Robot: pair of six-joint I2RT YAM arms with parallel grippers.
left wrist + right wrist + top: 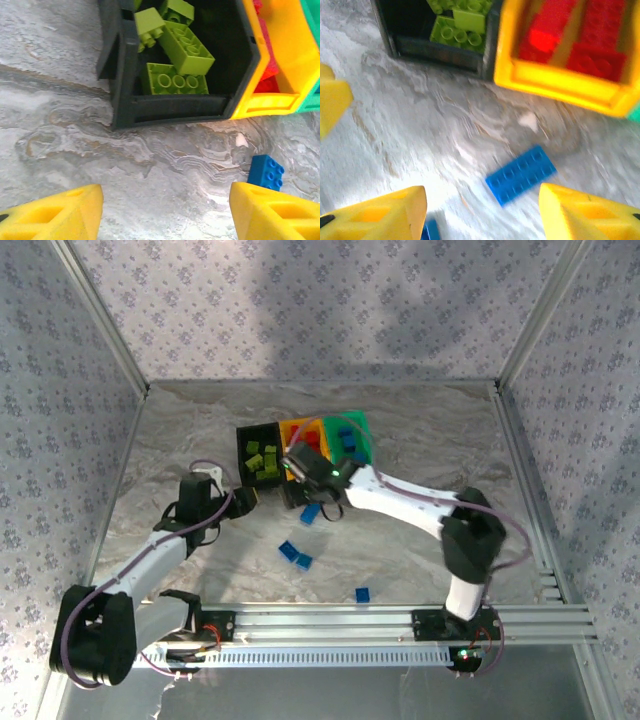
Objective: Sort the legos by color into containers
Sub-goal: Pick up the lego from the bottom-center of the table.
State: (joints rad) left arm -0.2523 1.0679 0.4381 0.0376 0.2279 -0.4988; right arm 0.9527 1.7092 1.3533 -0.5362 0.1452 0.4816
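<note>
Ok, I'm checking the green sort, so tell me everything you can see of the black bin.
The black bin is an open-topped box of matte plastic, standing upright on the marbled table at the left end of the row. Its right side presses against the yellow-orange bin. Inside, lime green bricks lie loose, some tilted.

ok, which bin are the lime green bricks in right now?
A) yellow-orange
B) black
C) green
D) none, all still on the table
B: the left wrist view shows the lime green bricks lying inside the black bin, while the yellow-orange bin beside it holds red bricks.
</note>
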